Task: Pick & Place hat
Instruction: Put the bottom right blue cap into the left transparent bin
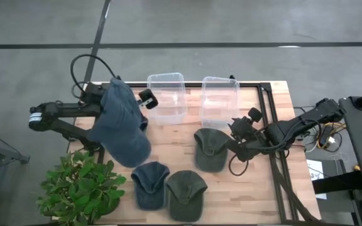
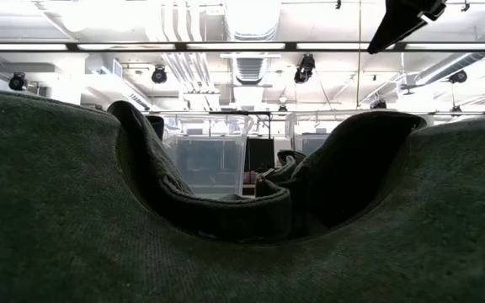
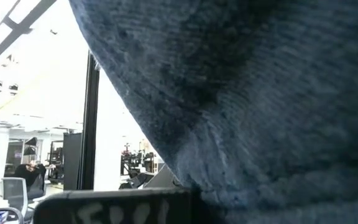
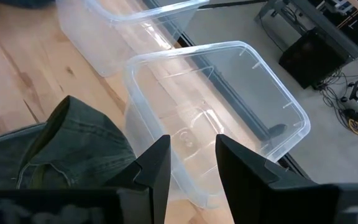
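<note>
Hat [image 1: 119,122], blue denim, hangs from the left gripper [image 1: 109,94], whose fingers are clamped together on its fabric. It is raised above the table's [image 1: 168,138] left rear part, draped down over the left arm's forward end, just beside the left clear bin [image 1: 166,97]. In the left wrist view the blue cloth [image 3: 260,93] fills about the right two thirds of the picture.

Edges and clearance:
- Two clear bins stand side by side at the table's rear edge; the right clear bin [image 1: 219,100] stands clear of the black frame rail [image 1: 266,103] to its right.
- A potted plant [image 1: 80,185] occupies the front left corner, just below the hanging hat.
- A second blue hat [image 1: 150,183] and a green hat [image 1: 186,193] lie near the front edge, touching or nearly so.
- A bare strip of wood lies between the bins and the front hats.

Right side: an olive hat [image 1: 210,149] lies flat in front of the right clear bin. The right gripper [image 1: 239,133] sits just beside this hat's right edge, well above the table. In the right wrist view its fingers [image 4: 156,171] stand apart with nothing between them, pointing at the bin [image 4: 229,106], with the olive hat [image 4: 67,146] close alongside.

The low view is largely blocked by dark green fabric [image 2: 57,210] close to the lens.
</note>
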`<act>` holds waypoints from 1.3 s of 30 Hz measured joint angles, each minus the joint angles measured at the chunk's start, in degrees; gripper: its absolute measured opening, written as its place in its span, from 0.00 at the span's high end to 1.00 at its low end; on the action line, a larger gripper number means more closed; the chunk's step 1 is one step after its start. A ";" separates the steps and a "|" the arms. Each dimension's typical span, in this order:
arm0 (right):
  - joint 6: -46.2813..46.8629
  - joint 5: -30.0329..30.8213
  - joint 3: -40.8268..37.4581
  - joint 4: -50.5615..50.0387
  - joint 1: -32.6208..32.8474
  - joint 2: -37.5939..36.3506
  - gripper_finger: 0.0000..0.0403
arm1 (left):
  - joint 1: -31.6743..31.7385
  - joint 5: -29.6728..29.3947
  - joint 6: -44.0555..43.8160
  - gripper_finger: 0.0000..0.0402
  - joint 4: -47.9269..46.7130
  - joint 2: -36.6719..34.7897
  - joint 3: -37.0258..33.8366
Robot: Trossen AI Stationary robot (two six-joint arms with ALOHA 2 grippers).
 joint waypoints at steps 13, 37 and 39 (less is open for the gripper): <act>-0.09 0.09 0.99 0.35 0.00 -0.15 0.70 | 0.78 -49.79 -1.96 0.98 -34.99 0.09 -0.09; -0.87 0.09 1.01 0.53 2.78 -11.75 0.72 | 14.03 -60.92 -15.33 0.98 -80.54 0.00 -0.07; -1.27 0.11 1.01 0.57 2.78 -12.36 0.72 | 14.41 -59.40 -15.76 0.98 -81.35 0.00 -0.04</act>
